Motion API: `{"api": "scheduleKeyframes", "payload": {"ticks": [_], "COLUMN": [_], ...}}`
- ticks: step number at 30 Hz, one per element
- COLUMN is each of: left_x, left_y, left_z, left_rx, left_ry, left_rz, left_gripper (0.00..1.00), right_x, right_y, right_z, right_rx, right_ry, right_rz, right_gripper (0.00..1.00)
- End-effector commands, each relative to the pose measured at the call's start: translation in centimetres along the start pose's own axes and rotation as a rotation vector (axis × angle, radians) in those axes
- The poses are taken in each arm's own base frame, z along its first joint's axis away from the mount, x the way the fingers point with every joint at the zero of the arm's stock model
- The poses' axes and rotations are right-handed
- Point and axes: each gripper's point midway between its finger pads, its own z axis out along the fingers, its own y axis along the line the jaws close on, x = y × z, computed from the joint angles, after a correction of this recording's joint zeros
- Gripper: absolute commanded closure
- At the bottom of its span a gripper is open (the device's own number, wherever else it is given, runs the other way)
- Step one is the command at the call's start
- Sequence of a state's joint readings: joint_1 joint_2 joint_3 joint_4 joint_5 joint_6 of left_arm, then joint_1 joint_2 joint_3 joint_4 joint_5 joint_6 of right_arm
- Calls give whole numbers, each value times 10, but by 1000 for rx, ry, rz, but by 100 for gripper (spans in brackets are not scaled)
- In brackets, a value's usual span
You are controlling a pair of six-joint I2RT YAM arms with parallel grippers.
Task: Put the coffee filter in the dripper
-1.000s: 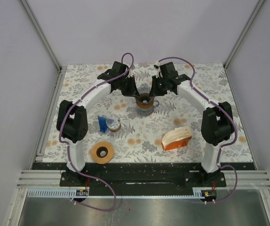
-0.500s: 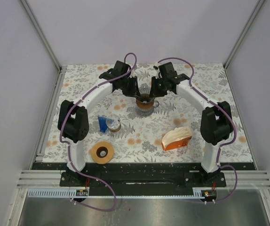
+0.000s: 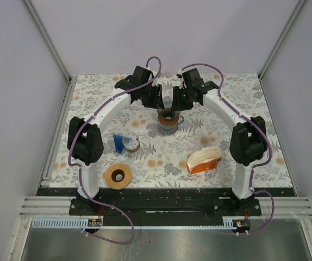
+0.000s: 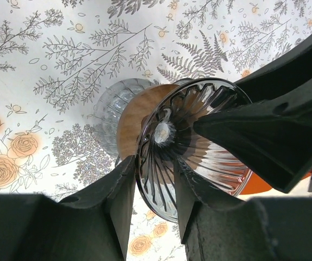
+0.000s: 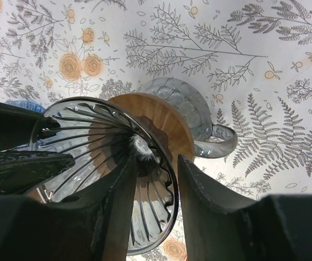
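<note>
Clear ribbed glass dripper (image 4: 167,136), tilted over a wood-collared carafe (image 4: 130,119), left claw (image 4: 153,168) and right claw (image 5: 156,163) alike open at its rim. Seen whole only from overhead: orange-and-white coffee filter pack (image 3: 204,160), lying on the table (image 3: 91,98), well apart from the dripper.

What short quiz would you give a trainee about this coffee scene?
1. True or false: a paper filter already sits inside the glass dripper.
2. Which lies nearest the left arm's base? A) tape roll B) orange and white packet C) the glass dripper.
3. Fill in: in both wrist views, the jaws are open at the dripper's ____.
Key: 1 false; 2 A; 3 rim.
</note>
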State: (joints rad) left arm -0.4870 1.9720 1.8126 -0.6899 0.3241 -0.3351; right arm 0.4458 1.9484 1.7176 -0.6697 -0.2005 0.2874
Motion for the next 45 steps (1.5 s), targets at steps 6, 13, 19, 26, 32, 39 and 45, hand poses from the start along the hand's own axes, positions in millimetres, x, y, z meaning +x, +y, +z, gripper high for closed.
{"api": "scheduleKeyframes", "payload": {"ticks": [6, 13, 19, 26, 32, 39, 45], "left_x": [-18, -34, -47, -58, -58, 11, 80], "left_y": [-4, -9, -16, -36, -74, -157, -200], "left_z": [-14, -31, -52, -86, -132, -122, -61], "left_rx": [-5, -10, -5, 45, 147, 449, 556], "left_ry": [-50, -99, -151, -191, -250, -119, 34], "left_rz": [27, 71, 135, 254, 405, 650, 766], "left_gripper": [56, 39, 32, 33, 34, 41, 30], "right_x": [-20, -31, -48, -65, -59, -50, -37], "right_y": [14, 19, 31, 6, -74, -121, -132], "right_z": [-17, -34, -76, -138, -162, -177, -185], "right_rx": [-18, -25, -50, 61, 125, 127, 159], "right_ry": [-51, -81, -152, -271, -294, -384, -406], "right_rz": [-35, -80, -215, -226, 17, 173, 186], "right_gripper": [51, 43, 30, 18, 21, 20, 20]}}
